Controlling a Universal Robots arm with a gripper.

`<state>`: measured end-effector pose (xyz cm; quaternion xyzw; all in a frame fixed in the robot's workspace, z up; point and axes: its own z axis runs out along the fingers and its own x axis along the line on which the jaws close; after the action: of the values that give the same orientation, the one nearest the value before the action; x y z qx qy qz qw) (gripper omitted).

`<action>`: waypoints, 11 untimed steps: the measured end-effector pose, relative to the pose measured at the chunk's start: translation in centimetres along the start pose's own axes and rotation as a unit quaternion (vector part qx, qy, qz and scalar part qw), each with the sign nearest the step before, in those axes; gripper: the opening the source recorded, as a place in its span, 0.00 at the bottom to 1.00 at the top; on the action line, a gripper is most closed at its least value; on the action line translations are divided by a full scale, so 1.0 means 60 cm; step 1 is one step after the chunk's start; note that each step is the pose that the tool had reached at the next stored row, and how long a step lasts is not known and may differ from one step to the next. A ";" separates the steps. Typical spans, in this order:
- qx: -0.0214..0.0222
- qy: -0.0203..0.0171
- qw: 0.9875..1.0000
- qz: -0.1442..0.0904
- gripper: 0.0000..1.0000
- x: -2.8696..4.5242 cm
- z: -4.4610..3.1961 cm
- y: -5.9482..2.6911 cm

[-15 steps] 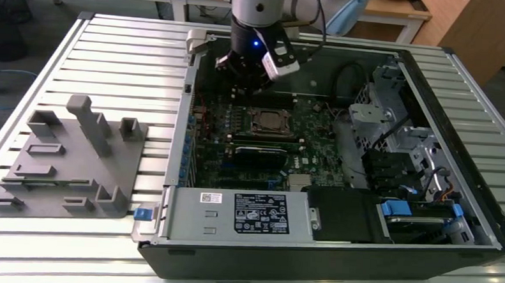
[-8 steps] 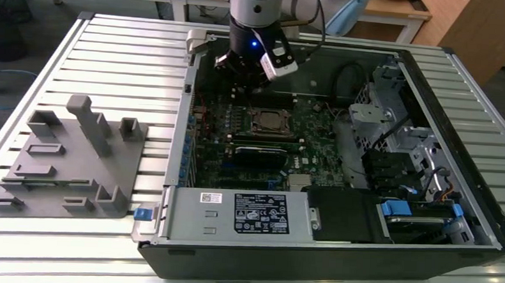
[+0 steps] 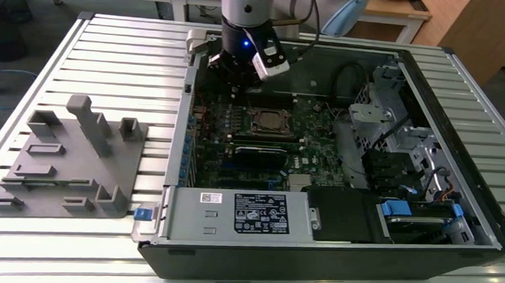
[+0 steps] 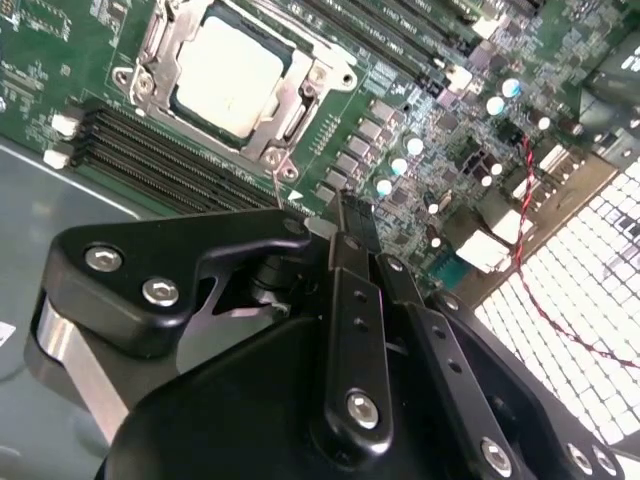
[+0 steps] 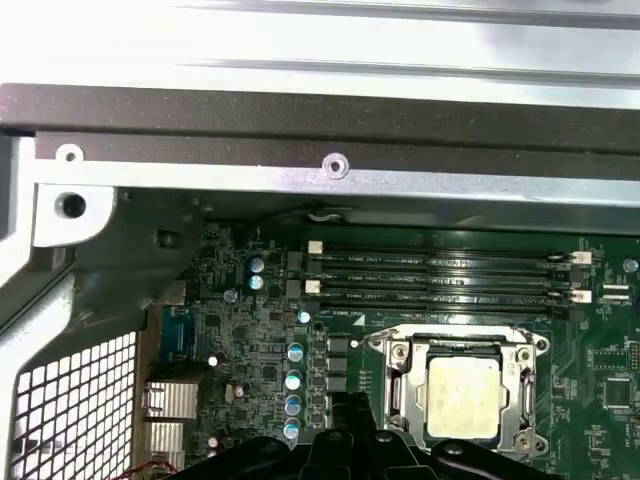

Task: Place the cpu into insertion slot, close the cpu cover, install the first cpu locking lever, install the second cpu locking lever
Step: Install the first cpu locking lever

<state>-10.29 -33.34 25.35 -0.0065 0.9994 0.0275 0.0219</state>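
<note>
1. Nearest us in the exterior view, a grey moulded plastic holder tray (image 3: 68,172) lies on the slatted table, on the exterior view's left of the open black computer case (image 3: 315,267).
2. Farther in, on the green circuit board (image 3: 321,139), the small square insertion slot with its thin silvery rim (image 3: 255,124) is filled. The cpu, a flat square chip with a dull silver-grey top (image 4: 230,75), lies flat inside it, so we judge the placing done.
3. The cpu cover, a thin silvery metal frame with a square window (image 5: 402,390), lies flat around the chip in both wrist views, so we take the closing as done too.
4. We cannot tell whether either locking lever is hooked down, so those two steps may remain.
5. Farthest, the black gripper (image 4: 357,215) hangs just beyond the slot's far corner, near the case's far wall. Its jaws are brought together at the tip with nothing between them.
</note>
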 end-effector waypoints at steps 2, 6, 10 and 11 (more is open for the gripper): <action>-0.001 0.000 1.000 0.000 0.11 0.000 0.000 0.000; -0.011 -0.002 1.000 0.001 0.11 0.001 0.000 0.000; -0.011 -0.002 1.000 0.000 0.11 0.009 0.000 0.001; -0.011 -0.002 1.000 0.000 0.11 0.012 0.001 0.001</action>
<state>-10.98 -33.30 25.28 -0.0062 0.9989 0.0389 0.0235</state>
